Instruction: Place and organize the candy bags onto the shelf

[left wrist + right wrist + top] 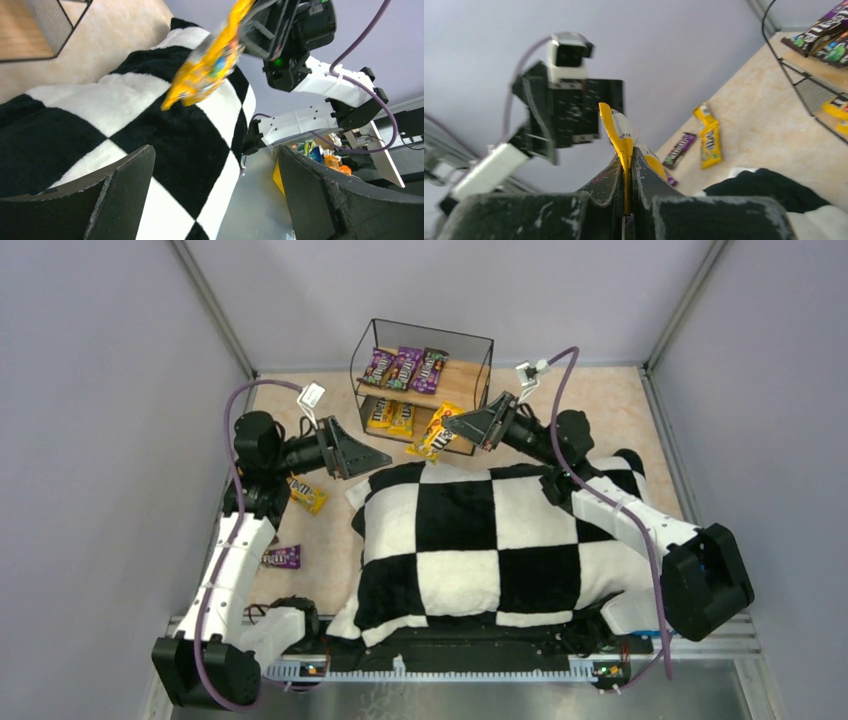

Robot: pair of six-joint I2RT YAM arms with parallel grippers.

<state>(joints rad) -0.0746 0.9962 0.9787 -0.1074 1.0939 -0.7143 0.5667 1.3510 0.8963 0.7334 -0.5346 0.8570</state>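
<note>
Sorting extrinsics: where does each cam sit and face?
Top external: overhead from behind, looking down on shelf, cushion, left arm, right arm.
Left wrist: on-arm, faces right end effector; own open fingers below.
Right wrist: on-arm, faces left end effector; own shut fingers below.
Wrist views share the yellow candy bag the right holds.

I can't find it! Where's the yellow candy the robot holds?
Top view: the yellow candy bag hangs from the right gripper, in front of the shelf, beyond the cushion.
</note>
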